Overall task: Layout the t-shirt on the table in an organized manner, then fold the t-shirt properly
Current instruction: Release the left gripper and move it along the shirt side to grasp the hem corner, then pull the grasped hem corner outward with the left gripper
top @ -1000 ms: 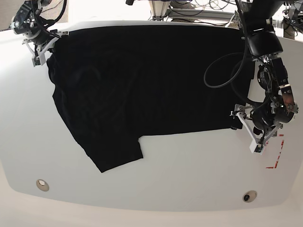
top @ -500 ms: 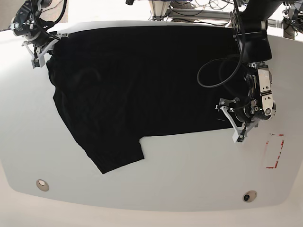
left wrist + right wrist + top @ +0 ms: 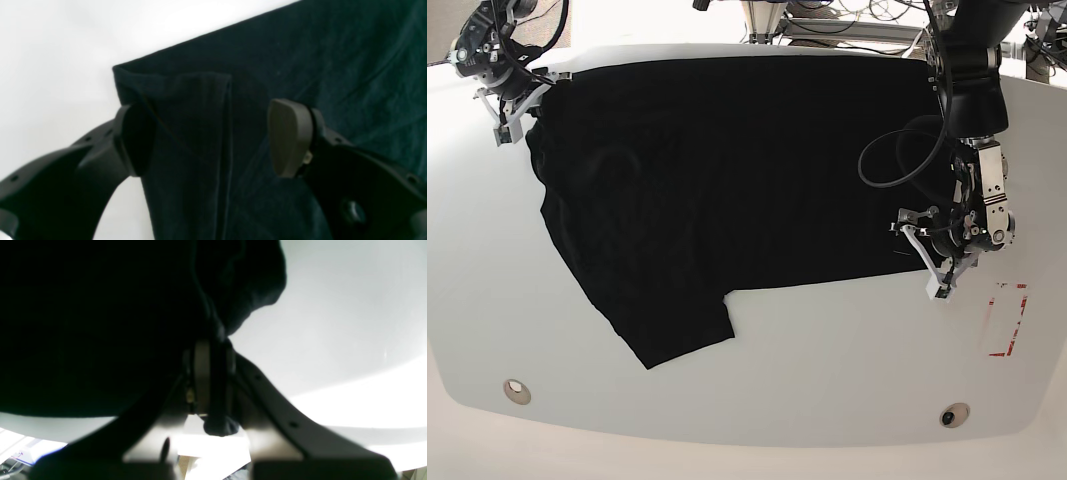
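Near right hem corner of t-shirt (image 3: pixel 727 180): our left tool (image 3: pixel 923 255) moved in, spread open astride it; right tool (image 3: pixel 522 95) pinches far-left corner; bench (image 3: pixel 827 360) spread nearly done.

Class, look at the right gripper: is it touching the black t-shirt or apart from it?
Touching. In the right wrist view the right gripper is shut with a fold of the t-shirt pinched between its pads, a bit of cloth poking out below them.

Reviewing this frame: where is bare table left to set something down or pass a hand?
Bare table runs along the near edge, below the t-shirt hem, between the two metal fittings. A further strip lies left of the sleeve. Crowded: the hem corner by the open left gripper near the red mark, and the far-left corner pinched by the right gripper.
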Robot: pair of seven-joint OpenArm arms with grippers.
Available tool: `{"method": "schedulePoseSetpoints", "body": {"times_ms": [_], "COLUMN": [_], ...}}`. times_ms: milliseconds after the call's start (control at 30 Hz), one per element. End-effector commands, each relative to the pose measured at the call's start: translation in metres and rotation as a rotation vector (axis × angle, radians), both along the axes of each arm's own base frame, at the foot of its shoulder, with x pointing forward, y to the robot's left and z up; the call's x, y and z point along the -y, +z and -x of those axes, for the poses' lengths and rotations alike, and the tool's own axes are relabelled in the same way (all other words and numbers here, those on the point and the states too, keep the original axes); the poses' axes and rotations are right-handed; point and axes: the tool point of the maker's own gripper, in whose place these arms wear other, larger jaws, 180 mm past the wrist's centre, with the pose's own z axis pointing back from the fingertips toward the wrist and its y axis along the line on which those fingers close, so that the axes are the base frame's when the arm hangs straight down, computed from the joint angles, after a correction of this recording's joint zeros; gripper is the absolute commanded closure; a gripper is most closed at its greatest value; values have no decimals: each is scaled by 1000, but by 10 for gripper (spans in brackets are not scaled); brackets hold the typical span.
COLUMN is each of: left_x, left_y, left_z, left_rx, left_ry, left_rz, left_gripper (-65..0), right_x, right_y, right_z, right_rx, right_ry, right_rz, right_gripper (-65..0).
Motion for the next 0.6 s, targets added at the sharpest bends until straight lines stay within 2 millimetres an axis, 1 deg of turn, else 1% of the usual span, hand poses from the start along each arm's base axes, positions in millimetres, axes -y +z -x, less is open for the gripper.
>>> {"method": "schedulePoseSetpoints", "body": {"times_ms": [0,100,167,200,233,333,367,467,567], "left_x": [-13,-15,-19,-20,-21,-21,-21,-22,-22], "left_y": [16,17,19,19,19,19,19,19,19], "left_z": [-12,-13,-14,-14,-14,-14,-14,-14,-14], "left_rx": [43,57,63,66,64,64,64,64,64], "left_ry": [10,12,15,16,16,16,16,17,17], "left_rz": [-21,-22,-30,-32,-33,-33,-33,-35,-35], "left_gripper": [-483,-474,-439,-415,-372,-274,-229,-157,-124], "right_x": [6,6,6,6,6,6,6,6,6], "right_y": [9,9,9,9,9,9,9,9,9], "right_z": [-6,-6,-6,-6,-6,-6,-6,-6,-6], "right_rx": [28,28,28,28,28,27,27,27,27], "right_ry": [6,6,6,6,6,5,5,5,5], "right_rz": [19,19,19,19,19,18,18,18,18], "right_gripper": [-46,-46,-46,-46,-46,-44,-44,-44,-44]}}
